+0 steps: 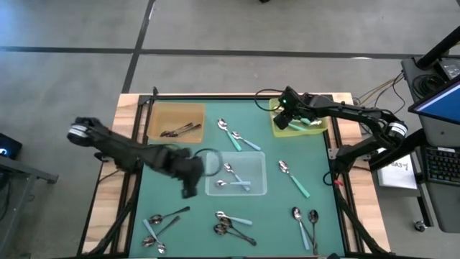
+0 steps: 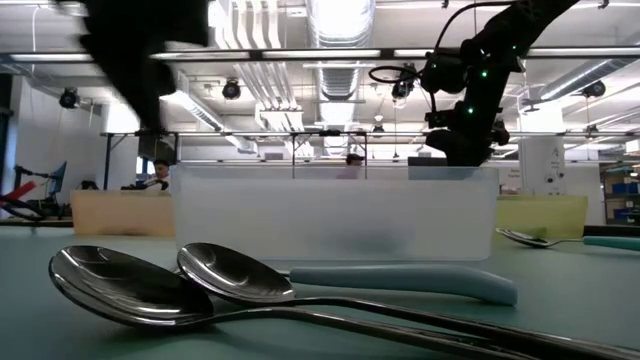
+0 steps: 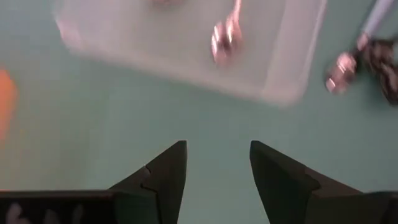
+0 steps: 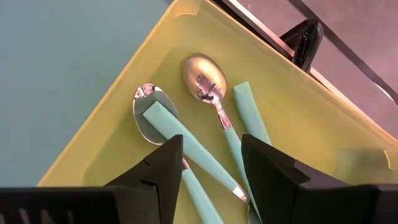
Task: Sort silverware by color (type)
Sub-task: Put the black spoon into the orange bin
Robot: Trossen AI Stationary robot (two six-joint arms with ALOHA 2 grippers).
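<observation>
Right gripper (image 1: 284,119) hangs open, empty, over yellow-green tray (image 1: 277,129) upper right, where teal-handled spoons (image 4: 214,112) collect. Left gripper (image 3: 217,165), open, empty, centre frame beside clear tray (image 1: 257,188).

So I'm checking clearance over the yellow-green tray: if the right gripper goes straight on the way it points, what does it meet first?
Probably the teal-handled spoons in the yellow-green tray. The open right gripper points down at them, though the gap is hard to judge.

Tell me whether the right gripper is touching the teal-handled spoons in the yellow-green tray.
Cannot tell. In the right wrist view the right gripper is open over the teal-handled spoons in the yellow-green tray, its fingertips overlapping the handles; neither contact nor gap shows plainly.
</observation>
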